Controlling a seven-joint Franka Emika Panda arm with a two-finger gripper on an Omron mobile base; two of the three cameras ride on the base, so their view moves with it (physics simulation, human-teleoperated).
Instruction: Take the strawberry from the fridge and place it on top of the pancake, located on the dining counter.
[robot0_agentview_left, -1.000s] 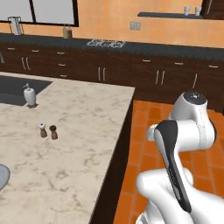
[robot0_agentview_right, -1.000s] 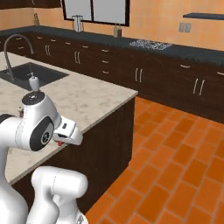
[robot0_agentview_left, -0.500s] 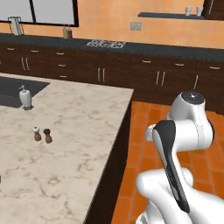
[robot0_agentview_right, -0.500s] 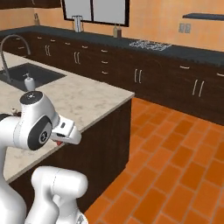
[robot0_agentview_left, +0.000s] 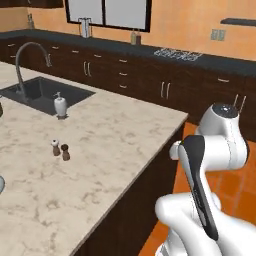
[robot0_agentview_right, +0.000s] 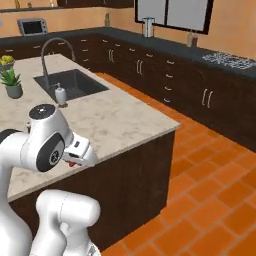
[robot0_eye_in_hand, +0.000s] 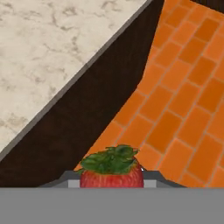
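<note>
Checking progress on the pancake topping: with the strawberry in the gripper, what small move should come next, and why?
Probably drive the base on along the dining counter. The strawberry sits clamped in the gripper over the floor beside the counter's edge, and a plate rim shows at the left.

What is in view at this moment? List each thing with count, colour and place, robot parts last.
strawberry: one, red with green leaves, held in the gripper above the orange floor
dining counter: one, beige marbled top on a dark base
sink: one, dark, sunk in the counter, with a curved tap
soap bottle: one, white, beside the sink
shakers: two, one light and one dark, mid-counter
potted plant: one, green, far end of the counter
microwave: one, on the back worktop
gripper: one, shut on the strawberry
</note>
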